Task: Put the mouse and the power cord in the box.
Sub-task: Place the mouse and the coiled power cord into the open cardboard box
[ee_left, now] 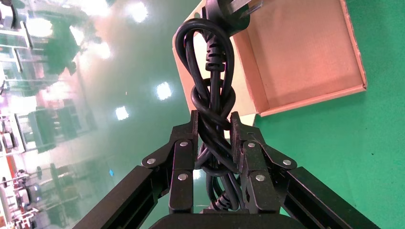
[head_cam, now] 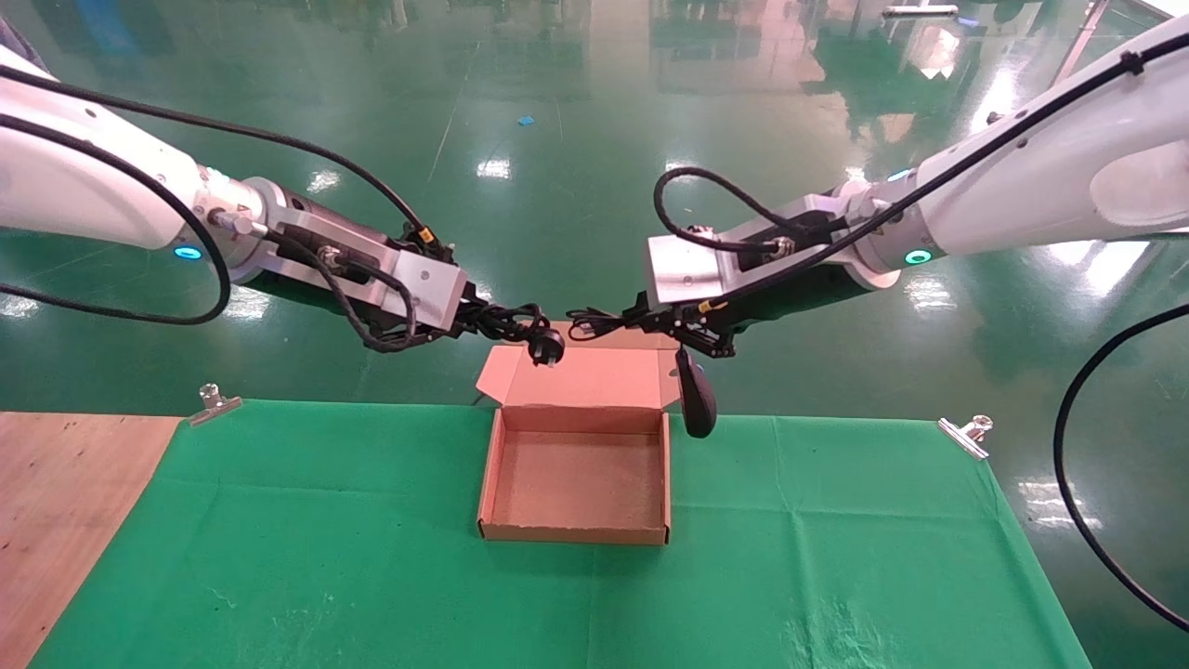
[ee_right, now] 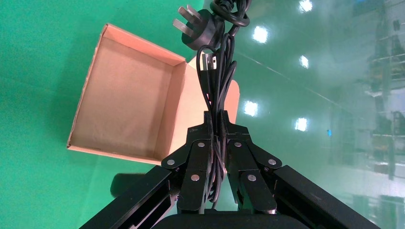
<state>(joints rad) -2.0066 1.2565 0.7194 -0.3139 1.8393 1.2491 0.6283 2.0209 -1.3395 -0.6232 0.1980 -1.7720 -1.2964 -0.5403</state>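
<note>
The brown box (head_cam: 574, 533) lies open at the middle of the green cloth, its lid (head_cam: 594, 376) folded back toward the far edge. My left gripper (head_cam: 483, 321) hovers above the lid's left side, shut on the power cord (ee_left: 212, 90); the cord's plug head (head_cam: 546, 350) hangs from the bundle over the lid. My right gripper (head_cam: 641, 322) is level with it on the right, shut on the mouse's thin cable (ee_right: 217, 95). The black mouse (head_cam: 697, 400) dangles on that cable beside the box's far right corner. In the wrist views both grippers, left (ee_left: 215, 119) and right (ee_right: 217, 119), clamp their bundles above the box (ee_left: 305, 52) (ee_right: 129, 100).
A green cloth (head_cam: 279, 557) covers the table and is held at its far edge by metal clips (head_cam: 215, 401) (head_cam: 966, 435). Bare wood (head_cam: 56, 502) shows at the left. Beyond the table's far edge lies glossy green floor. A loose black cable (head_cam: 1068, 465) of the right arm hangs at the right.
</note>
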